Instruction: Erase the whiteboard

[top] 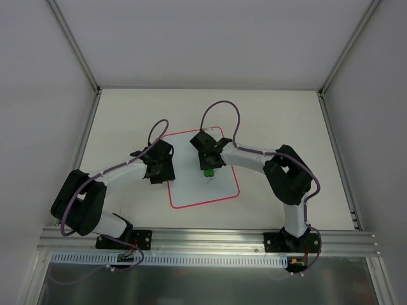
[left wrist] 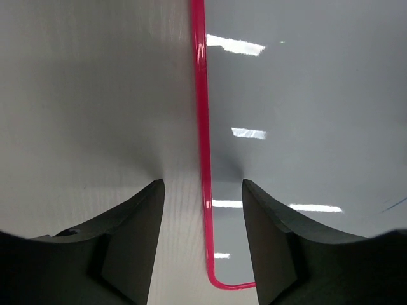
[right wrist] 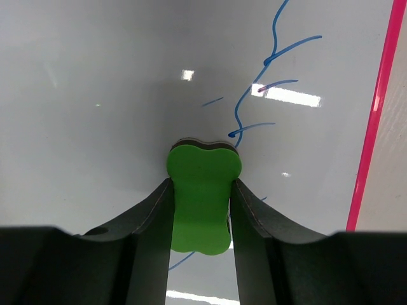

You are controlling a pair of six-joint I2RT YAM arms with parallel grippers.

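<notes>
2 arms, top view: both reach over the whiteboard [top: 191,189], which lies flat in the middle of the bench [top: 280,121].
Top view, left gripper [top: 163,167]: it sits at the board's left edge.
Top view, right gripper [top: 208,166]: it is over the middle of the board, with a green block [top: 208,171] at its tip.
Left wrist view: the jaws stand apart, 1 finger on the bench side and 1 on the board side. The red rim [left wrist: 202,127] runs between them. They pinch nothing.
Right wrist view: the jaws squeeze the green block on both sides. Its dark bottom seems to rest on the board.
Blue pen lines [right wrist: 254,108]: they start just past the block and run on ahead of it. 1 small bit shows under it too.
Step now, I think: rub the blue lines away.
How to do it well: hold the block flat and push it down. Slide it over every blue line, back and forth, until all is white. The left gripper should press on the edge so the board cannot slip.
</notes>
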